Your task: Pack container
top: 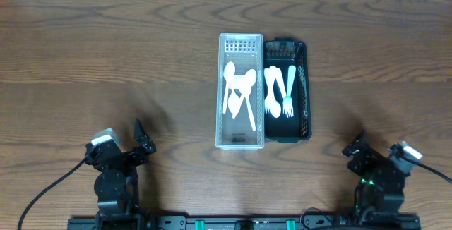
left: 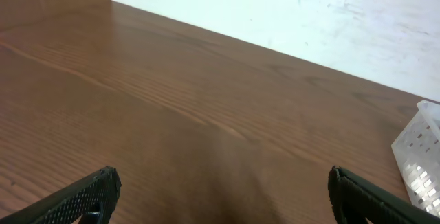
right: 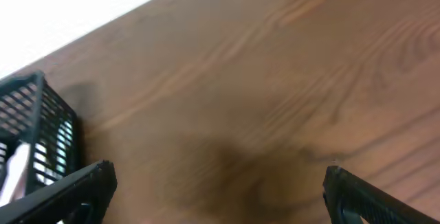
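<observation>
A clear plastic container (top: 241,143) stands at the table's middle with white spoons (top: 238,89) lying in it. A black mesh container (top: 305,89) stands against its right side with white forks (top: 280,89) in it. My left gripper (top: 141,137) is open and empty near the front left edge, well apart from both containers. My right gripper (top: 355,147) is open and empty near the front right edge. The left wrist view shows the clear container's corner (left: 421,152) at far right. The right wrist view shows the black container's corner (right: 34,135) at far left.
The brown wooden table (top: 106,53) stretches around the containers. A white wall (left: 309,11) runs behind the table's far edge. Black cables (top: 42,191) trail from both wrists at the front.
</observation>
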`<move>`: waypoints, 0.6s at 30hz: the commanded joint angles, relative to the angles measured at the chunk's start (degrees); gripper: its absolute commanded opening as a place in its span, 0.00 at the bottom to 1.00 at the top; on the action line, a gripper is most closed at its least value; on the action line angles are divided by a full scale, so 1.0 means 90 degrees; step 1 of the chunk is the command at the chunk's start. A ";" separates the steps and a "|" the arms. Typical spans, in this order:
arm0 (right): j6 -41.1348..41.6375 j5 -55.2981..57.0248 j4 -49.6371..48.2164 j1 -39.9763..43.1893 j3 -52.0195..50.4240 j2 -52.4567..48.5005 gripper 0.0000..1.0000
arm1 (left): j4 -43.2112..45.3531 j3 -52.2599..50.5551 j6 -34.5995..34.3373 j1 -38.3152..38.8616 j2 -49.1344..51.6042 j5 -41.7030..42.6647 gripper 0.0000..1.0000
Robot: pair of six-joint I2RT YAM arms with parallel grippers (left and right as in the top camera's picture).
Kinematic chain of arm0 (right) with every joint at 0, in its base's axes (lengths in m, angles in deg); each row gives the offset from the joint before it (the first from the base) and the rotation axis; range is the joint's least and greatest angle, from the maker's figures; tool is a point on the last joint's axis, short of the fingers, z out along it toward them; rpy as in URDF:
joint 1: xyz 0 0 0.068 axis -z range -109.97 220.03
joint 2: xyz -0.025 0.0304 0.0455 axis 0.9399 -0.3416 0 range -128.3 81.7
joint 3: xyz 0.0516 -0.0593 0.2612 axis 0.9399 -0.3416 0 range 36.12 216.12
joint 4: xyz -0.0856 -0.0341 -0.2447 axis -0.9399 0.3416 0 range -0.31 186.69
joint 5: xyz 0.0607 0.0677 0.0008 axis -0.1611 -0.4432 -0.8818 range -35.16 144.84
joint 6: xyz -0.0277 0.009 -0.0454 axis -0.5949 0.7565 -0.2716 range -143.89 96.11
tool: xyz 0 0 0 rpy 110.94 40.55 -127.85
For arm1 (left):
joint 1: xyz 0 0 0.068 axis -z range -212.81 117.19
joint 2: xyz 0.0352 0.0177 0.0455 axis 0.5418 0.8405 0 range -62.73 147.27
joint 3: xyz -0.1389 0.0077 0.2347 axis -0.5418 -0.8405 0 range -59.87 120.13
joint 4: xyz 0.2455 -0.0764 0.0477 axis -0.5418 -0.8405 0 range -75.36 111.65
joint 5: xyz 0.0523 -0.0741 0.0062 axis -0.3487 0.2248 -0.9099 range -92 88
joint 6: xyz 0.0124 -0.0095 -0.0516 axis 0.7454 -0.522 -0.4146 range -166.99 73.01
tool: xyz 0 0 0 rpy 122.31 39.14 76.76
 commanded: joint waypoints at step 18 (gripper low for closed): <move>-0.0646 -0.0083 -0.0172 -0.0053 -0.0192 0.0104 0.99 | -0.0039 -0.0172 0.0063 0.0029 -0.0036 -0.0078 0.98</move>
